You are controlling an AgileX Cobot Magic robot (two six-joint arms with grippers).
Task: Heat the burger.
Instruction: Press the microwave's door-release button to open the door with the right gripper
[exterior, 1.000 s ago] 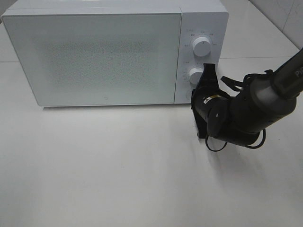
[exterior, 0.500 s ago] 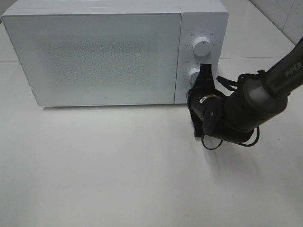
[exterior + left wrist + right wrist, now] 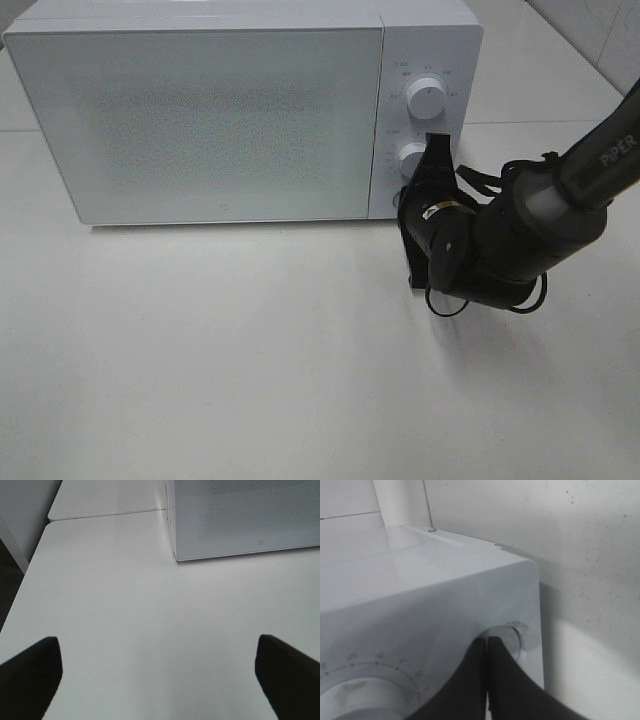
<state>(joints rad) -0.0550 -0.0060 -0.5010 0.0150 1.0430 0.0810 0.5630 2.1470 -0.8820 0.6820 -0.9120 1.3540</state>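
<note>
The burger is hidden; no view shows it. The white microwave stands at the back of the table with its door closed. My right gripper is shut, its black fingers pressed together, and their tips rest against the lower knob of the control panel. The right wrist view shows the joined fingertips touching that knob. My left gripper is open and holds nothing. Its two dark fingers stand wide apart above bare table, left of the microwave's front corner. The exterior view does not show the left arm.
An upper knob sits above the lower one on the panel. The white table stretches in front of the microwave. A tiled wall rises at the far right. The table's left edge drops off beside my left gripper.
The right arm has shifted slightly left, bringing the shut fingers closer against the lower knob. The microwave door stays closed throughout.
</note>
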